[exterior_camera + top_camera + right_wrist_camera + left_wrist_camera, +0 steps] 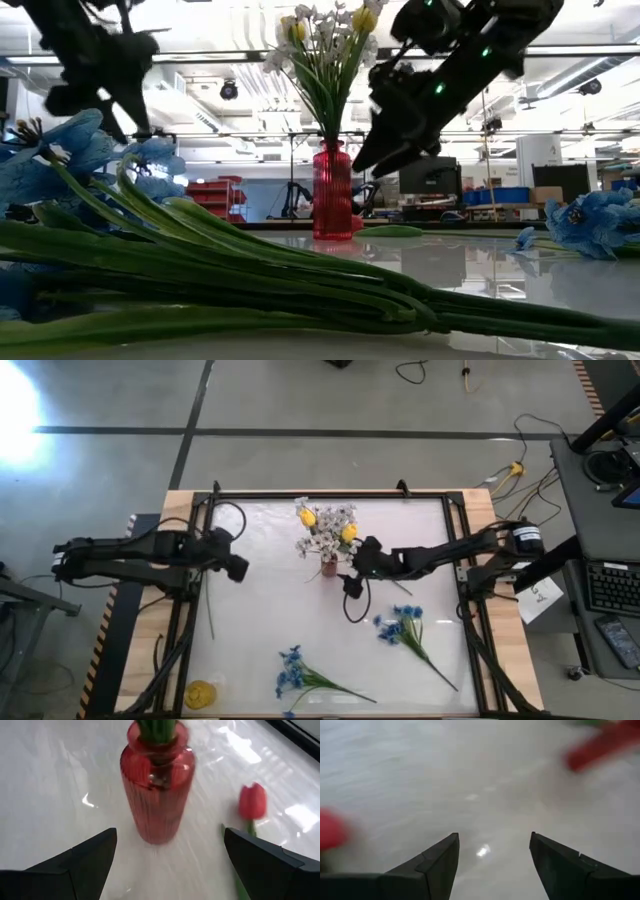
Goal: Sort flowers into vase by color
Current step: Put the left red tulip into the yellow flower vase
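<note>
The red vase (329, 568) stands near the back of the worktop (270, 630) with white and yellow flowers (327, 530) already in it. The right pincer (353, 582) hangs just beside the vase, its fingers wide apart and holding nothing. A red tulip (252, 802) lies flat close to the vase. Two blue bunches (403, 625) lie nearer the front (well apart from the vase). The left pincer (238, 571) moves over bare worktop, fingers apart too. I think these flowers are very light and bendy, with thin stems. The heads would squash easily, so the best place to pinch is the stem, about halfway along.
</note>
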### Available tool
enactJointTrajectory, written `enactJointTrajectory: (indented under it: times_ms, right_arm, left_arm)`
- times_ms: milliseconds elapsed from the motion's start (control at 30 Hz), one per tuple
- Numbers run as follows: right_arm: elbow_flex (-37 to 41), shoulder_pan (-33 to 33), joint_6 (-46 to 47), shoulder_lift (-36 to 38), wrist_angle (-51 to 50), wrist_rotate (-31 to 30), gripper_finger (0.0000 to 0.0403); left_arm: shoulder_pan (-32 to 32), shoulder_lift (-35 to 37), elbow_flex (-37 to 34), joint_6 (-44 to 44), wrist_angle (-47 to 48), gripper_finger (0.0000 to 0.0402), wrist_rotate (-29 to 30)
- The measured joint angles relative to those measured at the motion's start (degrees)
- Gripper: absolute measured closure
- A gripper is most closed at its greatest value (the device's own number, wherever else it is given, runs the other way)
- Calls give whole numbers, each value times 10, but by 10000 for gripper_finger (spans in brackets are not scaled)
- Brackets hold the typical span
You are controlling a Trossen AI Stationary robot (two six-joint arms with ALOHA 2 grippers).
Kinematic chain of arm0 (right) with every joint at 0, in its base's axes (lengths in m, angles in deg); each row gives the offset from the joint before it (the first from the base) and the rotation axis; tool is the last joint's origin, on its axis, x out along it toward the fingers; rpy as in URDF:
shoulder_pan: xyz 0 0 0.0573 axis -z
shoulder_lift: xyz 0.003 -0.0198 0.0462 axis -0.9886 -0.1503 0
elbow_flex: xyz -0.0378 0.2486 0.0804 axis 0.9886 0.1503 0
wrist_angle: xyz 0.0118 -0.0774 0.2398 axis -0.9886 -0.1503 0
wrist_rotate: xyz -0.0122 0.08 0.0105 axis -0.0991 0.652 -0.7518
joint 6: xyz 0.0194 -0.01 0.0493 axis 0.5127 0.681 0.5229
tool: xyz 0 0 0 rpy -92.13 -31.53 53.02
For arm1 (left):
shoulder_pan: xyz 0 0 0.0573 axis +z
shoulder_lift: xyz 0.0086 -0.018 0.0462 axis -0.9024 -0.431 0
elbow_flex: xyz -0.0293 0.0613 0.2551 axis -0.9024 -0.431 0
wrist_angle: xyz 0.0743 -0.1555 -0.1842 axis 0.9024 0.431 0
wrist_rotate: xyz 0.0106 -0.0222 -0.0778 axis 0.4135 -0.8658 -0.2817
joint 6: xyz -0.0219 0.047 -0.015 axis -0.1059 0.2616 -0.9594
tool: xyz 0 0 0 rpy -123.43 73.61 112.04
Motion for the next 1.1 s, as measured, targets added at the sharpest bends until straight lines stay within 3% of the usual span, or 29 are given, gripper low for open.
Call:
enactJointTrajectory:
  times_ms: [67,167,400,500,733,867,1100]
  right_arm:
    - [0,-7,26,30,-47,-1,42]
    - [0,-20,61,77,-124,-1,42]
    - [0,-53,114,193,-252,-66,42]
    - [0,-62,109,240,-271,-97,42]
    - [0,-63,56,324,-275,-134,42]
    - [0,-63,23,356,-271,-136,42]
    - [0,-63,-44,396,-271,-133,42]
  left_arm:
    - [15,-17,-5,-48,28,170,33]
    - [67,-51,-8,-56,34,170,34]
    - [228,-168,-9,31,69,170,-23]
    - [267,-223,-9,61,93,170,-25]
    - [291,-350,-9,70,98,187,-10]
    - [300,-420,2,53,128,228,28]
    - [328,-506,13,78,110,301,23]
